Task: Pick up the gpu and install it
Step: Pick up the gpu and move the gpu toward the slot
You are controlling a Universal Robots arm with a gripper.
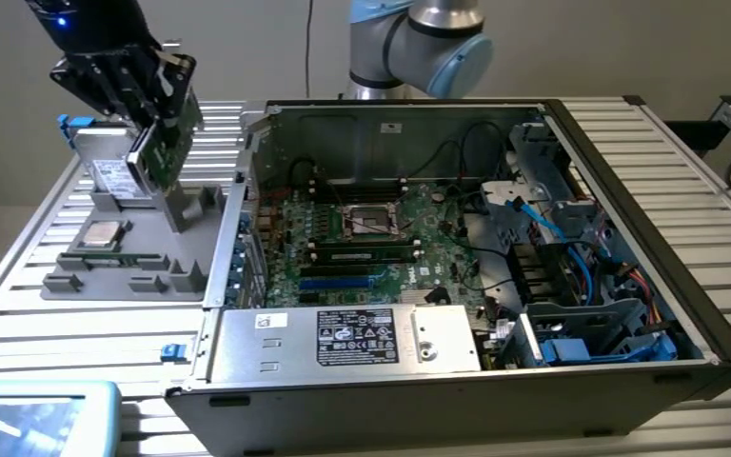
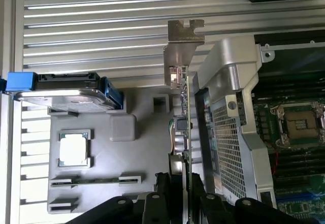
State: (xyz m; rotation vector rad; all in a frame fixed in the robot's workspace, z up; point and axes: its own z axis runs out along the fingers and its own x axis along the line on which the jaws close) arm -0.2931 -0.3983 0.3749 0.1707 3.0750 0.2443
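Closest to the wrist camera is my gripper (image 2: 179, 186), its black fingers closed part-way onto the gpu (image 2: 186, 122) and pinching the thin green board between them. The card runs edge-on away from me, ending in its silver bracket (image 2: 184, 36).

From the exterior view I hold the card upright, high at that view's left, over the grey parts tray (image 1: 125, 276) on the bench (image 1: 87, 328). Its lower edge hangs just in front of the hard drive (image 1: 118, 176) and close to the tray's holder posts. I cannot tell whether it is fully clear of them or touching them.

I judge the pick-up as good as done: the card is in my grip and raised, not lying in the tray. The processor (image 1: 102, 233) and the hard drive sit in their places there, untouched.

The install is not yet done. The computer case (image 1: 670, 200) lies open on the bench beside the tray, with the motherboard (image 1: 365, 233) exposed. Its blue expansion slots (image 1: 340, 283) show nothing seated in them. The card is well apart from those slots, outside the case's near wall, so all of the carrying, lining up and seating is left.
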